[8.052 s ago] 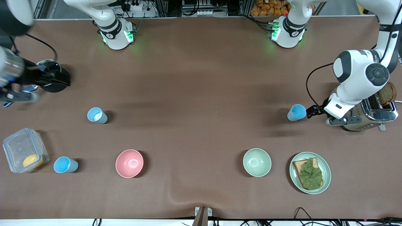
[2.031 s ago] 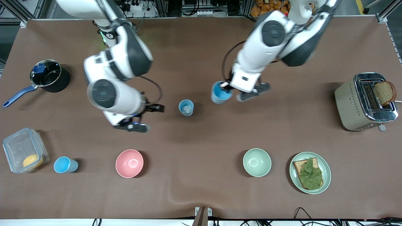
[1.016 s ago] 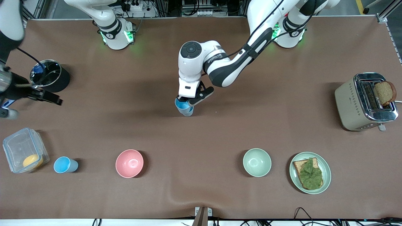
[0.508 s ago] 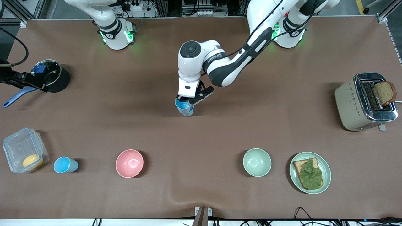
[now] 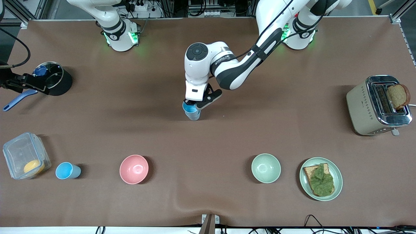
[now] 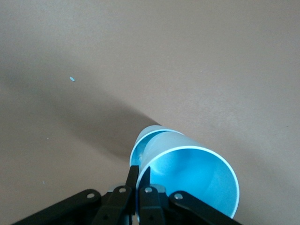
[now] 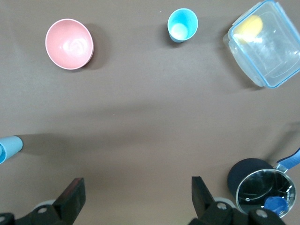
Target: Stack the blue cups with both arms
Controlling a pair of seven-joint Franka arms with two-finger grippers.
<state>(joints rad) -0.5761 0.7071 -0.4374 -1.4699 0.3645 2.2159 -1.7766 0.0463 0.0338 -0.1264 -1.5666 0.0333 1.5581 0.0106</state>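
Two blue cups stand nested mid-table as a stack [image 5: 192, 113]. My left gripper [image 5: 194, 104] is shut on the rim of the upper blue cup [image 6: 187, 174], one finger inside and one outside. That cup sits in the lower cup [image 6: 144, 140], whose rim shows around it. A third blue cup [image 5: 66, 170] stands alone beside the clear box, near the front camera; it also shows in the right wrist view [image 7: 183, 24]. My right gripper [image 5: 40, 87] is open and empty, up over the table's edge by the black pot; in its own view it [image 7: 138, 197] holds nothing.
A black pot [image 5: 52, 81] with a blue handle and a clear box [image 5: 24, 156] are at the right arm's end. A pink bowl [image 5: 134, 169], a pale green bowl [image 5: 266, 168] and a plate with toast [image 5: 321, 178] line the near side. A toaster [image 5: 378, 105] stands at the left arm's end.
The left arm carried its cup from beside the toaster and set it in the cup mid-table, and has held still for the last second. The right arm drew back to the pot.
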